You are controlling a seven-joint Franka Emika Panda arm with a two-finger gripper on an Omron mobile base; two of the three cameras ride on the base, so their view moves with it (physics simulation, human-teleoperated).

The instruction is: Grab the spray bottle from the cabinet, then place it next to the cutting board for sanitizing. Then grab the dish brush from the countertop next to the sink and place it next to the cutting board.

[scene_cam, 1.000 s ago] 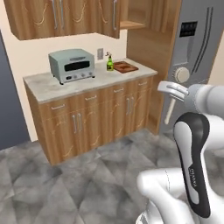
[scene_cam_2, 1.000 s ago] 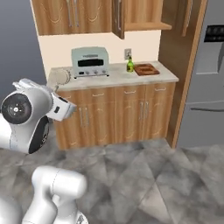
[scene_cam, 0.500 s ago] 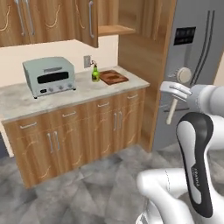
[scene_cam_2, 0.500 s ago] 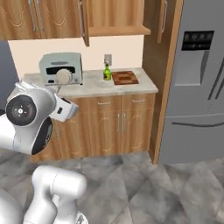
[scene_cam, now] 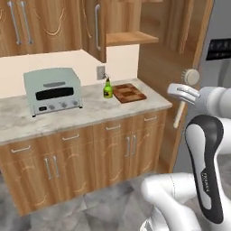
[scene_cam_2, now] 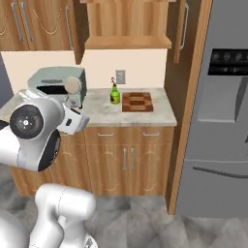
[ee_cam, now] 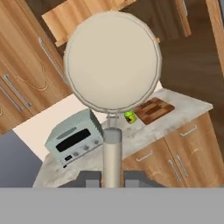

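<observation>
Hand view: my fingers (ee_cam: pixel 112 178) pinch the dish brush (ee_cam: pixel 112 65) by its handle. Ahead, the marbled countertop (scene_cam_2: pixel 145 115) carries the toaster oven (scene_cam: pixel 53 90), the spray bottle (scene_cam: pixel 108 88) just beside the cutting board (scene_cam: pixel 129 92), under the open cabinet (scene_cam_2: pixel 128 24); a grey fridge (scene_cam_2: pixel 223 111) stands right.

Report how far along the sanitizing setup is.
Done: the spray bottle stands on the countertop just beside the cutting board, and the cabinet above hangs open. In hand: the pincer is shut on the dish brush, held in the air off the counter. Left: carry the brush over and set it down next to the board.
</observation>
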